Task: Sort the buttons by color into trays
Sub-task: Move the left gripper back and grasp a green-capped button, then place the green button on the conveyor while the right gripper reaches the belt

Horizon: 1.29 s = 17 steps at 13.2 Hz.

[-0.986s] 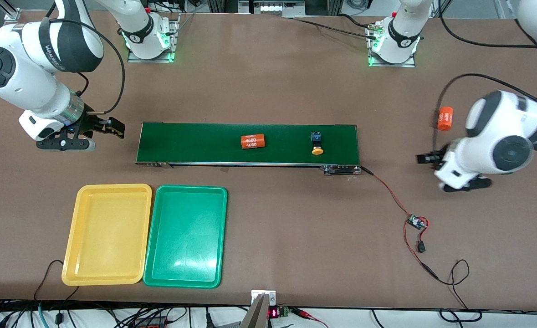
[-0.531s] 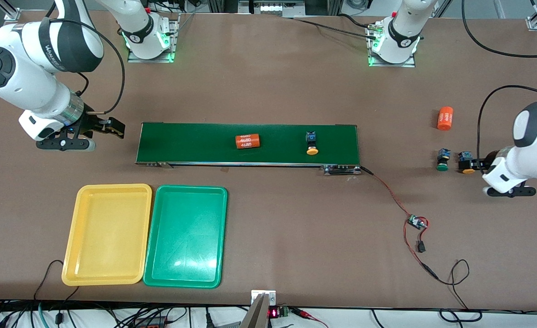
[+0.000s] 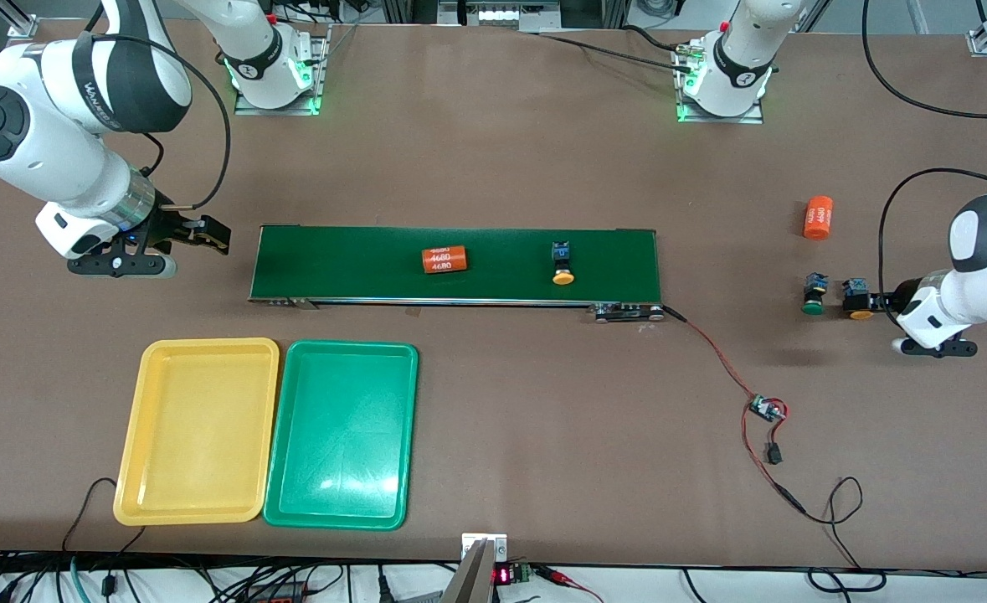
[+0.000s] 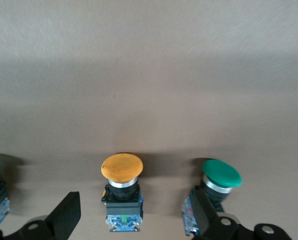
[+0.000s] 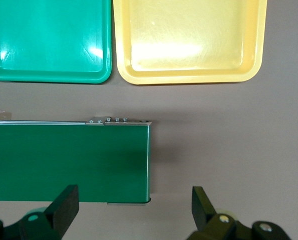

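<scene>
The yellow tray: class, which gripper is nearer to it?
Right. The right gripper hovers open by the conveyor belt's end above the yellow tray; the left gripper is open around a yellow-capped button.

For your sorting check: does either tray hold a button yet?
No: the yellow tray and the green tray both show bare floors in the front view.

Green button (image 4: 216, 182) crowding yellow button (image 4: 121, 187)

belt load slid toward the right arm's end: orange 4680 cylinder (image 3: 444, 260) and yellow-capped button (image 3: 562, 264) both further along the conveyor belt (image 3: 351, 264) | left gripper (image 3: 876, 302) swung off toward the table edge, now low by the yellow button (image 3: 857, 298), uncovering green button (image 3: 813, 294)
</scene>
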### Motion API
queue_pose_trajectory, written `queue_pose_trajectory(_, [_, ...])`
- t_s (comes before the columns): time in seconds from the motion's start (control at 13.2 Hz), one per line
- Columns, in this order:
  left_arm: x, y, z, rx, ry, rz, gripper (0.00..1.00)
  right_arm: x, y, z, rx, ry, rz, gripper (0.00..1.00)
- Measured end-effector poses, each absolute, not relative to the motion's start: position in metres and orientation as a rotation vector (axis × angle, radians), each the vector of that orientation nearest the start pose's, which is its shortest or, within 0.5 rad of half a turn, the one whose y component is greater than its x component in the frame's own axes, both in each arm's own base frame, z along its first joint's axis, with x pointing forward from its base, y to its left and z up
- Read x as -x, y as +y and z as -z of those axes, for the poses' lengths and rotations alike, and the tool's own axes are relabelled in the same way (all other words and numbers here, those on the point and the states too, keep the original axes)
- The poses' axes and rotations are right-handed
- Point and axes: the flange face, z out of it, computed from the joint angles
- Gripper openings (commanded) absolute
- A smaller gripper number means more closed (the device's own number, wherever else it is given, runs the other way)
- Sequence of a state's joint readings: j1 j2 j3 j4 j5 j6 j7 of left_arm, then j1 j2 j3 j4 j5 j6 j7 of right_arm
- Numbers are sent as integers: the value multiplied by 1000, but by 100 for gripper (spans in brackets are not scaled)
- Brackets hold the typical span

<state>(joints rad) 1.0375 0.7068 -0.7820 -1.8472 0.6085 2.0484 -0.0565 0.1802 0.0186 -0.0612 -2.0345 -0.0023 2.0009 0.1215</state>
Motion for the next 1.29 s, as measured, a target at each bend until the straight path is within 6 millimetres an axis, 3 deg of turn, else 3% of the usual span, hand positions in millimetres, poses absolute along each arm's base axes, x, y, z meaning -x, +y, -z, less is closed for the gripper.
queue_pose_trajectory(0.15, [-568, 216, -199, 3132, -20, -346, 99, -545, 68, -431, 3150, -6, -81, 100])
queue_pose_trajectory(0.3, [-562, 216, -189, 3103, 27, -328, 89, -544, 76, -431, 3150, 32, -79, 100])
queue_pose_trajectory(0.45, [-554, 212, -179, 3106, 38, -353, 43, -542, 96, -431, 3150, 77, -70, 100])
queue_pose_trajectory(0.53, [-550, 213, -174, 3112, 35, -362, 30, -540, 112, -430, 3150, 100, -62, 100])
queue_pose_trajectory(0.68, [-544, 218, -166, 3127, 15, -361, 18, -537, 153, -427, 3152, 135, -55, 100])
queue_pose_trajectory(0.91, [-544, 220, -168, 3130, 12, -354, 15, -532, 211, -415, 3162, 113, -66, 100])
queue_pose_trajectory(1.06, [-550, 211, -176, 3130, 44, -348, 15, -535, 224, -407, 3166, 95, -75, 100])
queue_pose_trajectory(1.29, [-576, 173, -230, 3092, 153, -351, 18, -536, 233, -400, 3168, 74, -74, 100])
